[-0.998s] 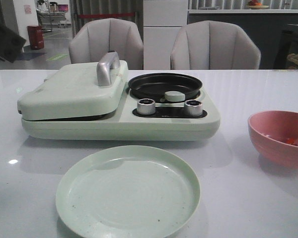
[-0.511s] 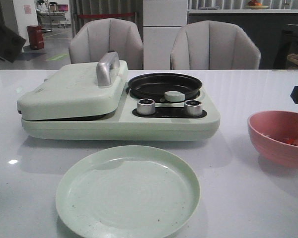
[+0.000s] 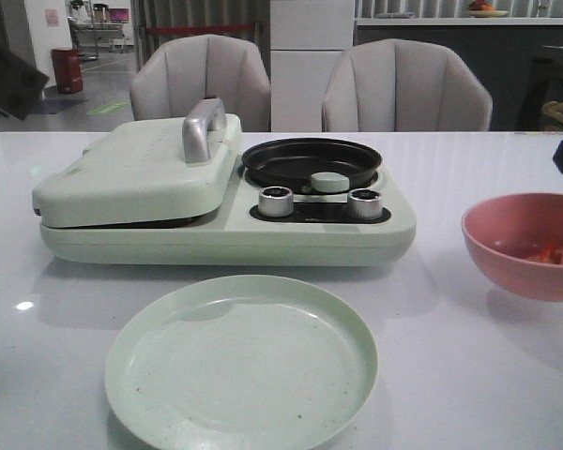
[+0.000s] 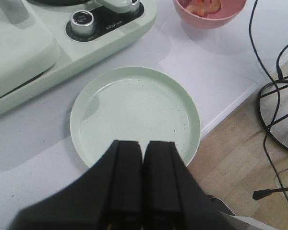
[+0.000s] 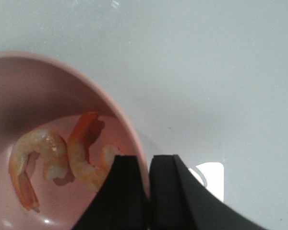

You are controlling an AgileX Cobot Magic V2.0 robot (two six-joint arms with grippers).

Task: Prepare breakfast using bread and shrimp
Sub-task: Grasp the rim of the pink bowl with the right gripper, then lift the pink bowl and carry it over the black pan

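Note:
Two curled orange-pink shrimp [image 5: 86,153] lie in a pink bowl [image 5: 86,81] at the table's right side. My right gripper [image 5: 148,160] is shut on the bowl's rim, one finger inside and one outside. In the front view the bowl [image 3: 521,277] hangs a little above the table with the shrimp [image 3: 549,251] in it. My left gripper [image 4: 144,143] is shut on nothing, above the near edge of an empty pale green plate [image 4: 134,110]. The bread is out of view.
A pale green cooker [image 3: 225,234] stands behind the plate [image 3: 122,356], its handled lid [image 3: 141,169] down on the left, a black pan [image 3: 310,161] and two knobs on the right. The table's edge [image 4: 230,108] lies close beside the plate, with cables on the floor beyond it.
The pink bowl has risen off the table and shifted slightly left in my right gripper's grip. The dark part of the right arm at the right edge has moved up.

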